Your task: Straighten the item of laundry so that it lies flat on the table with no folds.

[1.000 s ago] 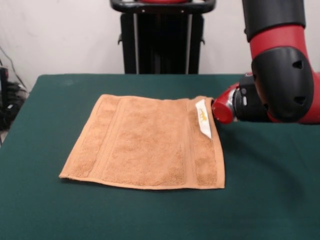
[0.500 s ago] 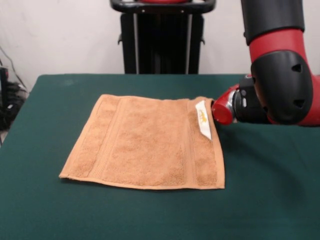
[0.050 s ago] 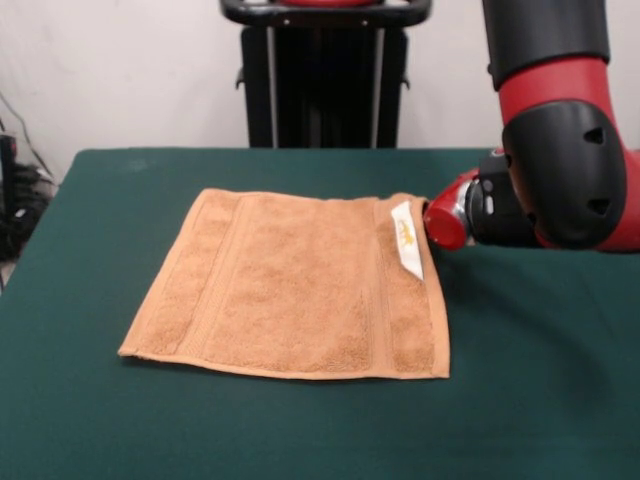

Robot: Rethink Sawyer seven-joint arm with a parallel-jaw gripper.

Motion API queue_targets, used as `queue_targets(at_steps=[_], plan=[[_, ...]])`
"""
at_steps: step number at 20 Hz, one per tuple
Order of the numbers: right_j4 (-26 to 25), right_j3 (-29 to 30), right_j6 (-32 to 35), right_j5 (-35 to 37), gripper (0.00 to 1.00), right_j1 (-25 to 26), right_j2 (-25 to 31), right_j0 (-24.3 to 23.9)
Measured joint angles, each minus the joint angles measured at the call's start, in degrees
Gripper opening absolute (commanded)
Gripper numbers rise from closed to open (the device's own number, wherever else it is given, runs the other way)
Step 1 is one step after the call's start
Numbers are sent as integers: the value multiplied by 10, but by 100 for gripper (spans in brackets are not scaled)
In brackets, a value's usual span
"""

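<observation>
The item of laundry (image 3: 300,290), a tan-orange terry towel, lies spread out on the dark green table (image 3: 540,380), a little left of the middle. Woven bands run near its left and right ends. A small white tag (image 3: 406,238) lies on top near its far right corner. The red and black arm (image 3: 560,170) comes down at the right. A red end cap (image 3: 445,222) on it sits just beside the towel's far right corner. That red end is the gripper; the arm's bulk hides whatever is behind it.
The robot's black pedestal (image 3: 325,75) stands behind the far table edge. Cables (image 3: 15,200) hang off the left side of the table. Green tabletop lies open in front of the towel and on both sides of it.
The arm's upper part has shifted very slightly to the left. The towel has not moved.
</observation>
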Motion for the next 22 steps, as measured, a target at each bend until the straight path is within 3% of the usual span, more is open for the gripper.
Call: queue_targets(at_steps=[22], plan=[[0, 10, 0, 0, 0, -8, 5, 1]])
